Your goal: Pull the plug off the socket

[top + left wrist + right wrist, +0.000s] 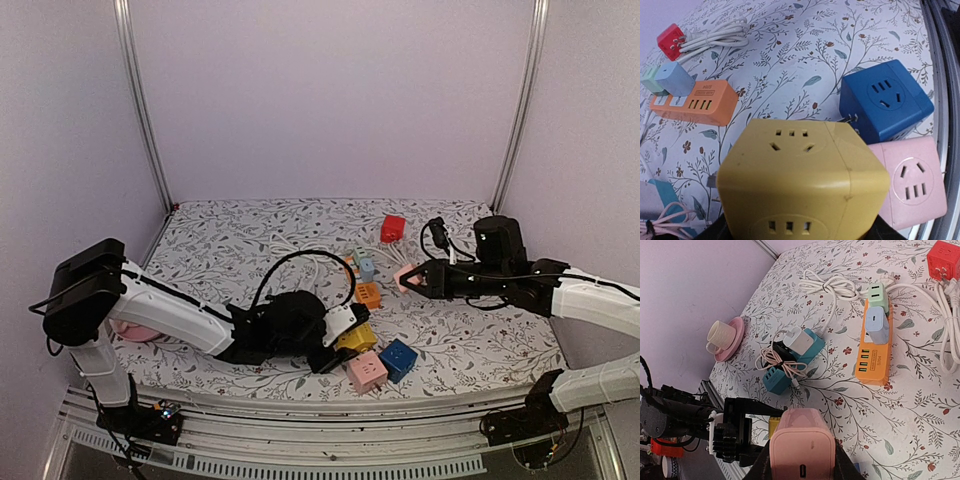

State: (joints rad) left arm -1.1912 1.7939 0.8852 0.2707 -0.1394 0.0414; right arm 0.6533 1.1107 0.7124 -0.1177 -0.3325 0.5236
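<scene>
**Right gripper holds the plug, clear of the socket**

The right gripper [412, 279] is closed tight on the pink plug [802, 446], one finger on each flank, and holds it above the desk [250, 240] just to the right of the orange strip [368, 293]. The plug's long axis runs straight on from the gripper, pointing across toward the strip. We cannot see its pins from any view.

The left gripper [347, 340] stands about half open, and that is its grip: it clamps the yellow socket [800, 175] by two opposite sides. That socket sits on the near side of the strip, toward the arm bases. In the left wrist view all the slots we can see on it are bare.

The relation that counts is the gap between the two. From the right gripper, the socket lies to the left and nearer the bases, with the strip's near end roughly between them. Plug and socket are well apart and nothing joins them.

We judge the pull itself done. What is left turns on this line: the right arm alone is near the plug, the left arm alone is near the socket. Each can set its piece down on its own side of the strip without crossing the other.
</scene>
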